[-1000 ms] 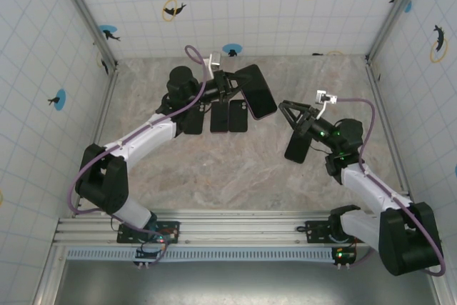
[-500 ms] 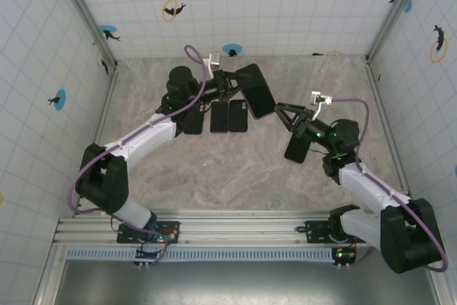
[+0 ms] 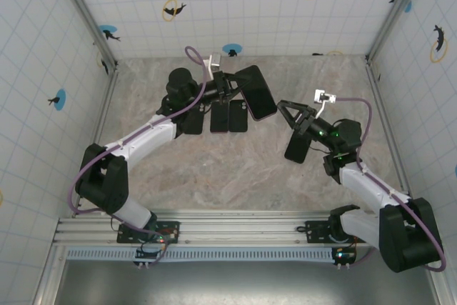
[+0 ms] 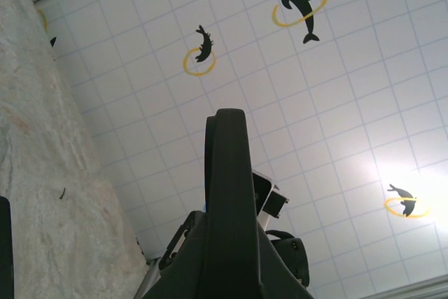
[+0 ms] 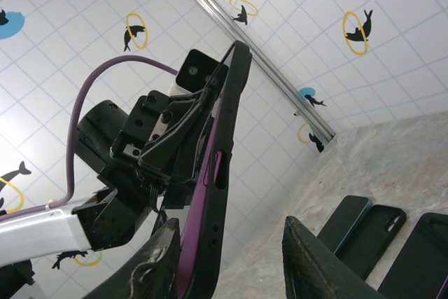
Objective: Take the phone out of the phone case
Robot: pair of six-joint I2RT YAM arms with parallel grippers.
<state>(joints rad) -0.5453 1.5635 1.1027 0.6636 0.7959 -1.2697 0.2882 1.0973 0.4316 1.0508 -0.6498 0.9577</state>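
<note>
**Top view.** We see the left claw [image 3: 234,91] closed on the phone [image 3: 255,91]. The phone sits in its purple case [image 3: 272,113] and is held clear of the table [image 3: 214,176], toward the back wall, tilted with its dark face up. The purple rim shows along the phone's left and lower edges. The right claw [image 3: 287,114] hovers just beside the phone's lower right corner, jaws partly apart and nothing between them. We cannot tell whether it touches the case. Three flat dark slabs [image 3: 219,116], phones or cases, lie side by side on the table beneath the left claw. A fourth slab [image 3: 297,146] lies under the right arm.

**Left wrist view.** The phone [image 4: 227,194] appears edge-on, rising from the claw's pinch against the tiled wall [image 4: 336,68].

**Right wrist view.** We look between the two fingers [image 5: 311,264] of the right claw [image 5: 229,232] at the phone, edge-on, with the purple side of the case [image 5: 208,197] toward us. The left claw [image 5: 171,138] grips it from behind. One finger stands just beside the lower end of the case. The slabs [image 5: 381,232] rest on the table at the lower right.
</note>
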